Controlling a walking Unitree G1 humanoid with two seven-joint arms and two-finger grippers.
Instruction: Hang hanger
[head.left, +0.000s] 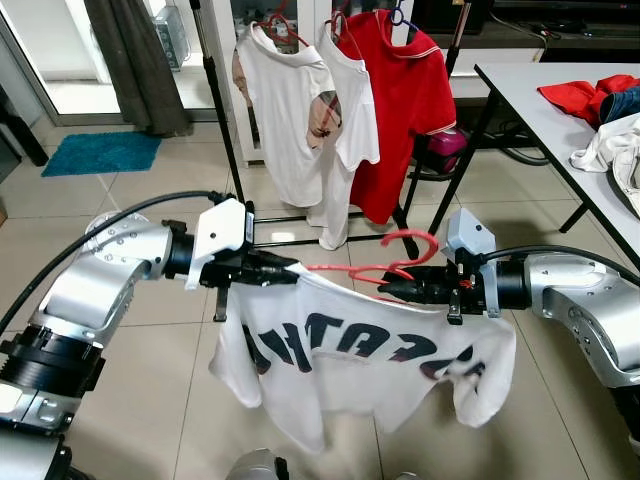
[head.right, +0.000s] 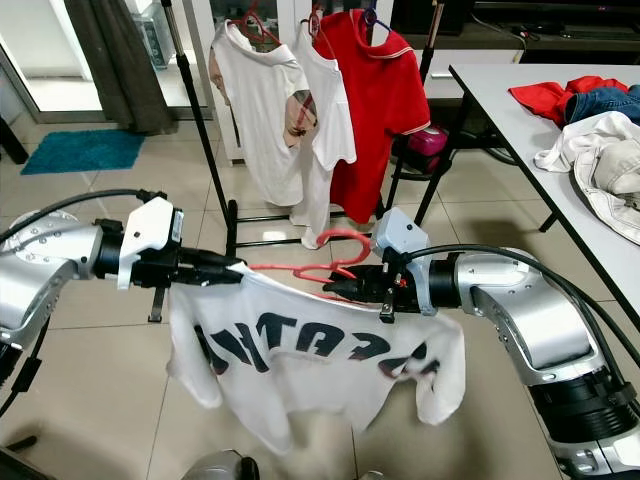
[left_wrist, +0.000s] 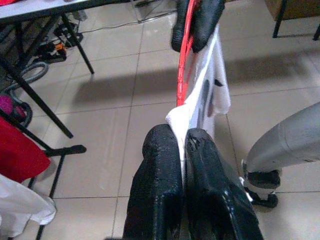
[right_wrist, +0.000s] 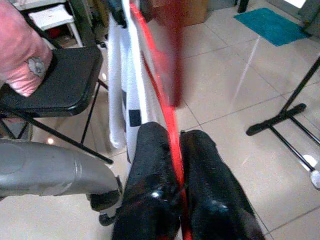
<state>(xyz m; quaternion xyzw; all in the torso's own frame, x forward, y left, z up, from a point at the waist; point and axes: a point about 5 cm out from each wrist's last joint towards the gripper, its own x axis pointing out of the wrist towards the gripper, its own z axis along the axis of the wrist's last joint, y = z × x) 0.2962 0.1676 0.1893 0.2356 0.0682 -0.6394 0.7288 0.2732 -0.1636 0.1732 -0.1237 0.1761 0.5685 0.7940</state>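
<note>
Left eye view: we hold the red hanger (head.left: 372, 268) level between both arms, at mid-height, with a white printed T-shirt (head.left: 350, 355) draped on it. Left claw (head.left: 291, 268) is clamped on the hanger's end through the shirt's shoulder fabric; left wrist view shows the fingers (left_wrist: 160, 165) pressed together on white cloth with the red wire running away from them. Right claw (head.left: 392, 287) is clamped on the hanger's other side near the hook; right wrist view shows the red wire pinched between the fingers (right_wrist: 150, 150).

Clothes rack (head.left: 225, 130) stands at 12 o'clock, well apart from the hanger, already carrying two white shirts (head.left: 290, 110) and a red polo shirt (head.left: 400, 110). Desk (head.left: 560, 120) at 2 o'clock holds a pile of clothes (head.left: 610, 130).

Progress, our read: shirt is on the hanger and the hanger is lifted, so loading looks done. Left to do: close the gap to the rack, raise the hook to the rail, seat it, release both claws. Hook not yet anywhere near the rail.
</note>
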